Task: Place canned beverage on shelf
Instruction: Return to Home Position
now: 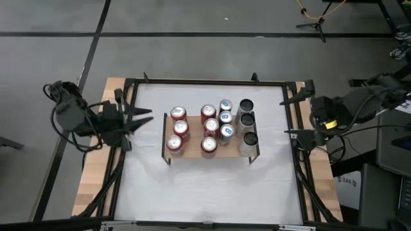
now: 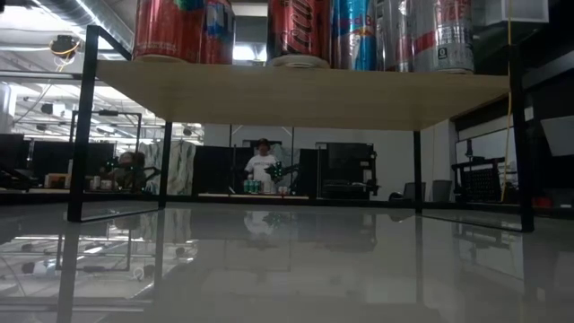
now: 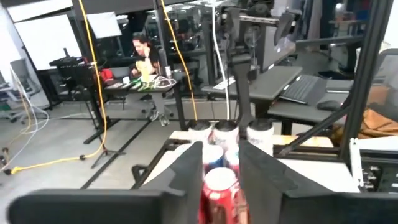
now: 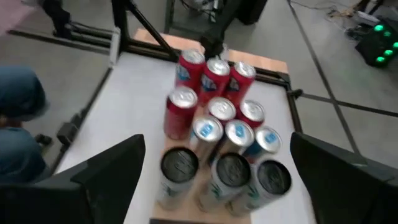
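Empty and closing, left pincer [image 1: 137,119] is facing the shelf's [image 1: 191,153] soda cans [image 1: 180,128], best backing away level; right pincer [image 4: 217,149], open wide, is waiting at the surface's right edge.

At frame centre, the shelf [image 1: 194,149] stands on the surface [image 1: 212,186], carrying twelve cans [image 1: 211,126] in four columns of three.

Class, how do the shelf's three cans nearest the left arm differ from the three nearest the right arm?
Bodies: the left row is red, the right row silvery. Lids: the left row's are silver, the right row's dark. Both are three upright cans on the shelf. Open at the table's side: right gripper.
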Robot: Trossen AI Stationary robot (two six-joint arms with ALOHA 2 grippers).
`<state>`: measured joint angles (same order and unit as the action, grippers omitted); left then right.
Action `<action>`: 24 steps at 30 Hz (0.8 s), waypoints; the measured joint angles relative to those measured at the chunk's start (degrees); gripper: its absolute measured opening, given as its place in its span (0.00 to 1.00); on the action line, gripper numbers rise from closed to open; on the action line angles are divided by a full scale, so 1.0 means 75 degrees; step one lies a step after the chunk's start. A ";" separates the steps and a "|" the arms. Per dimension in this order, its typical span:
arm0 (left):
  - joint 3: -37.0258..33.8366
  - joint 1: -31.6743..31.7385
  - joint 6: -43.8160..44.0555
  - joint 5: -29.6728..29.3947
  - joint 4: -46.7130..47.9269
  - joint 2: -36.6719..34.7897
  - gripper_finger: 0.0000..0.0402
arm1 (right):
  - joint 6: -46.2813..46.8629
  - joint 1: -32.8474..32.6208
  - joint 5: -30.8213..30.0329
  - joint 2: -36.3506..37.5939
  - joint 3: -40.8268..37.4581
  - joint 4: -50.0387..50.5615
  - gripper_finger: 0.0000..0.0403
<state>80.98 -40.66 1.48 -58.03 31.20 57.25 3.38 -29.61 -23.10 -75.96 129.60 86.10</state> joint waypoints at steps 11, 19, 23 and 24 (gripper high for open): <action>-0.2998 0.0000 0.0876 0.0014 -0.0077 -0.2534 0.09 | 0.0169 0.0000 -0.0383 0.2250 -0.3977 -0.2378 0.97; -0.5076 0.0000 0.0930 0.0066 -0.0840 -0.4304 0.02 | 0.0123 0.0000 -0.0162 0.4459 -0.7348 -0.5191 0.97; -0.5810 0.0000 0.0933 0.0068 -0.1055 -0.4966 0.00 | 0.0111 0.0000 -0.0039 0.5435 -0.8585 -0.6042 0.97; -0.5934 0.0000 0.0933 0.0072 -0.1078 -0.5109 0.00 | 0.0108 0.0000 -0.0037 0.5679 -0.8859 -0.6221 0.97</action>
<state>36.48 -40.66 8.47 -57.49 23.11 18.93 4.19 -29.61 -23.38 -33.37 63.16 39.44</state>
